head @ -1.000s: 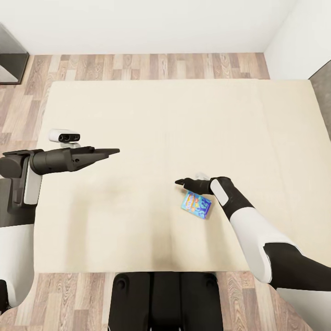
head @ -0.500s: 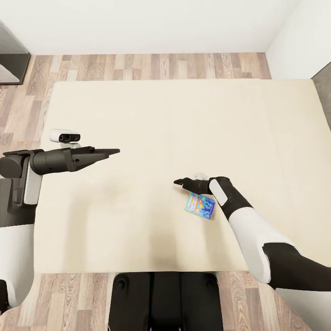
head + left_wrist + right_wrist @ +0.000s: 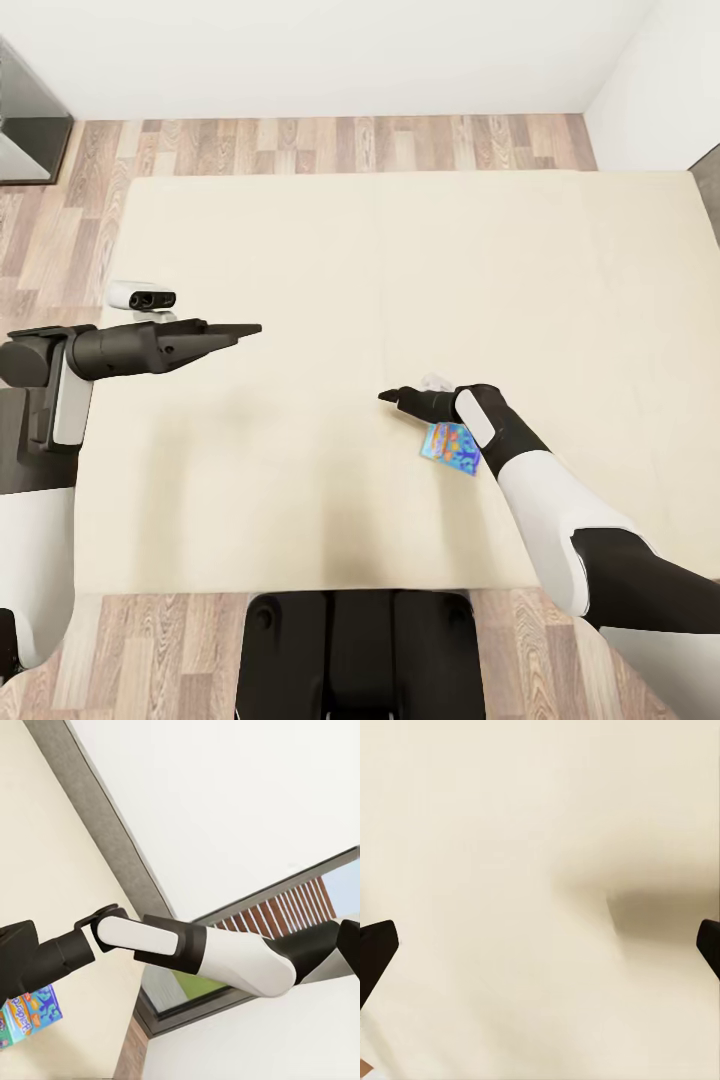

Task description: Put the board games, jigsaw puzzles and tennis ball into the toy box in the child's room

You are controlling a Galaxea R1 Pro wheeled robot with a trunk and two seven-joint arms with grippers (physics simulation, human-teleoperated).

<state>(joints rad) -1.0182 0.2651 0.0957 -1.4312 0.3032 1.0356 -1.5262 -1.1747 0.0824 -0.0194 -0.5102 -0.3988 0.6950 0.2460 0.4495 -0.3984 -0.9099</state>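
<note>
A small blue board game (image 3: 450, 446) lies flat on the cream bed (image 3: 330, 250), partly hidden under my right wrist; in the left wrist view this blue board game (image 3: 26, 1020) lies on the bed beneath the right arm. My right gripper (image 3: 392, 397) hovers just beyond the box, over bare mattress. It is open, and its dark fingertips (image 3: 375, 949) stand far apart with nothing between them. My left gripper (image 3: 248, 328) is held out level over the bed's left part, open and empty. The toy box, the table, the jigsaw puzzles and the tennis ball are out of view.
Wood-plank floor (image 3: 330, 145) runs behind the bed and along its left side. White walls close the back and the right. A dark piece of furniture (image 3: 25, 130) stands at the far left. My base (image 3: 360, 655) is against the bed's near edge.
The whole picture has slid a little to the right, so the camera has moved. The blue box now lies further under my right wrist. Both arms keep their pose.
</note>
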